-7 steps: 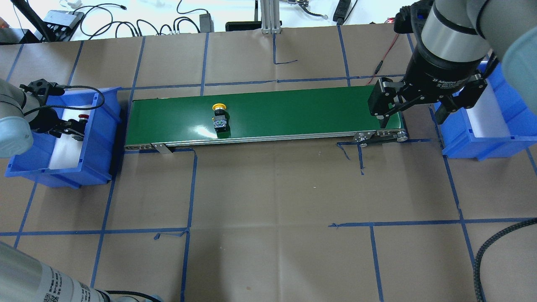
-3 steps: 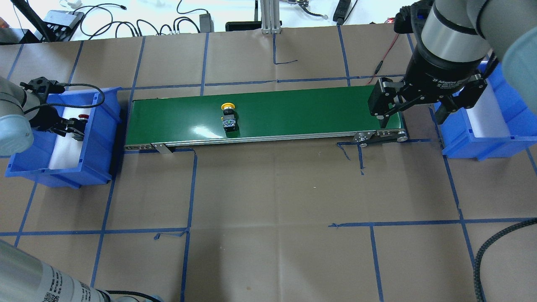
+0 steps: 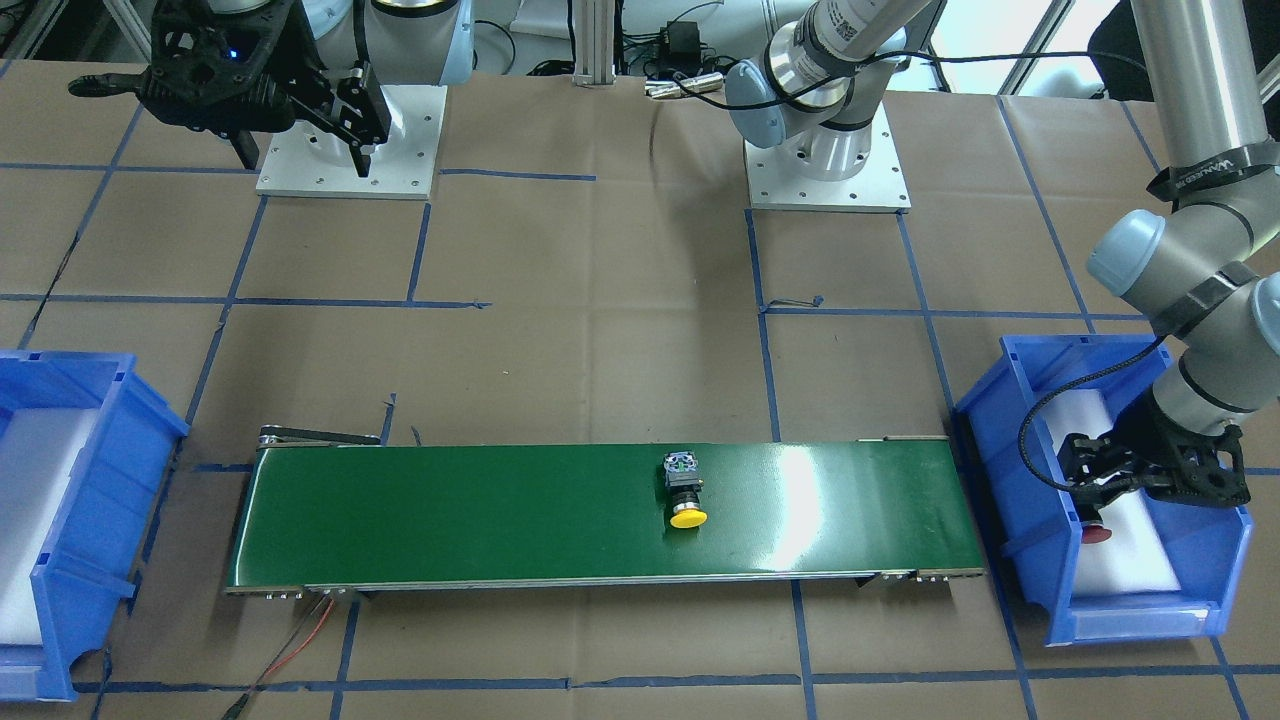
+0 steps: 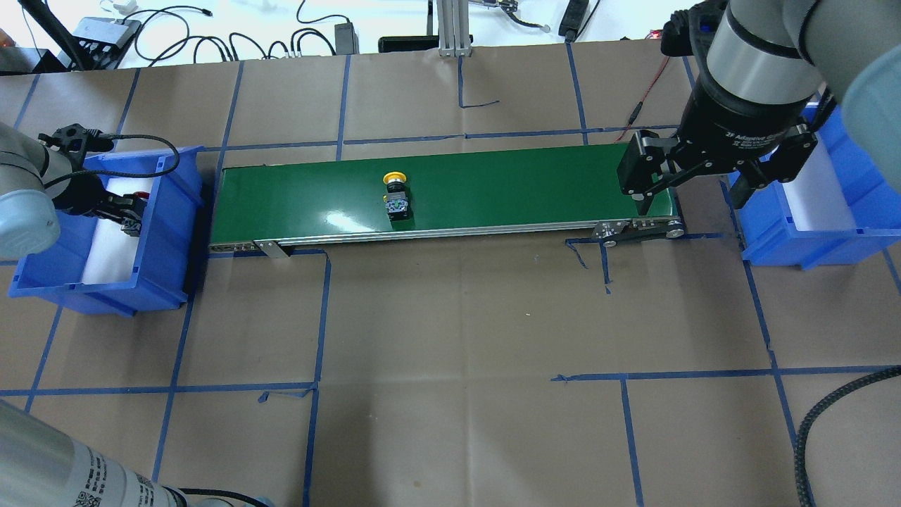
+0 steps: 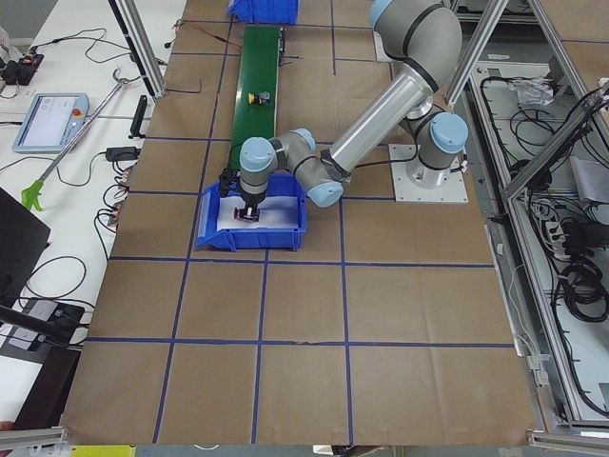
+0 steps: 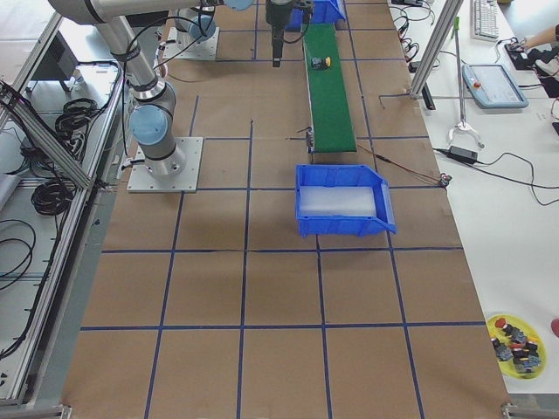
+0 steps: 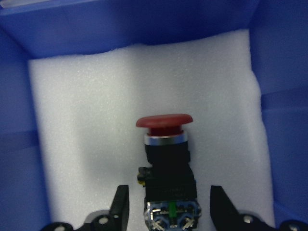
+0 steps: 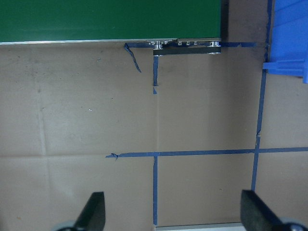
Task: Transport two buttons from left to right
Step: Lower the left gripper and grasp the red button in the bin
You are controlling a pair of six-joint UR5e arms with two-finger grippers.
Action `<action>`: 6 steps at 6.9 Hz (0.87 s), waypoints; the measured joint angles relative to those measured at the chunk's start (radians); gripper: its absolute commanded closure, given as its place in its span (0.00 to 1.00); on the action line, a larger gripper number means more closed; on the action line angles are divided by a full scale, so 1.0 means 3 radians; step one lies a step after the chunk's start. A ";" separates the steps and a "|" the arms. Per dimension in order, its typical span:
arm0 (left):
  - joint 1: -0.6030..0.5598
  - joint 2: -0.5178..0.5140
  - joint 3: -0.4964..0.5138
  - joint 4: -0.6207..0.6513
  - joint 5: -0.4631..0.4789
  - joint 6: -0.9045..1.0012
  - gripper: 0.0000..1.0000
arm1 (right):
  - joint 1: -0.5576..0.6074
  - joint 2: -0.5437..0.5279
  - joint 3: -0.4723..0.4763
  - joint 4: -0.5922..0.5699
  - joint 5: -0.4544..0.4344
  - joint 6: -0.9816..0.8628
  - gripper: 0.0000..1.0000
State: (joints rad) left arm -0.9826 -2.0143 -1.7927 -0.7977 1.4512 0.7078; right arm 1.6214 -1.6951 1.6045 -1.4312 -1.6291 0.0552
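Yellow-capped button [image 4: 396, 196] has ridden further along the green belt [image 4: 507, 179] toward the right pincer [image 4: 693, 191]. It now lies on its side, cap pointing away from the robot, well short of that pincer. Left pincer [image 7: 168, 192] has shifted a little inside its bin.

Red-capped button [image 7: 166, 154] lies on its side on the white foam [image 7: 86, 120], cap pointing away from the left pincer's wrist. Its black body sits between the two fingers [image 7: 120, 202]. Left pincer is spread, with a gap showing on each side of the body and no contact yet.

Step in hand, as I judge it: the second pick. One button is already on the belt, the other not yet gripped. The next move looks to be closing squarely on the flat sides of the block, then lifting clear of the blue bin wall [image 4: 165, 225] before setting it on the belt.

Right pincer hangs wide apart and empty above the desk [image 4: 457, 317], at the belt's end beside the second blue bin [image 4: 838, 236], apparently waiting.

Materials:
- Buttons: smooth domed mushroom caps, a metal collar on the red one, and a blocky black body with screw terminals at the base.
- Foam: finely grained, soft-looking.
- Belt: glossy, throws glare.
- Bins: hard moulded plastic.
- Desk: brown paper gridded with blue tape.
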 measured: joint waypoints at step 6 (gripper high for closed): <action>-0.0035 0.0191 0.0633 -0.0871 0.0031 -0.0001 1.00 | 0.0000 0.0000 0.0000 0.0000 0.0000 0.0000 0.00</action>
State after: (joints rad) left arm -0.9931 -1.9570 -1.6029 -1.0591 1.4604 0.7076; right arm 1.6214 -1.6951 1.6045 -1.4312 -1.6291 0.0552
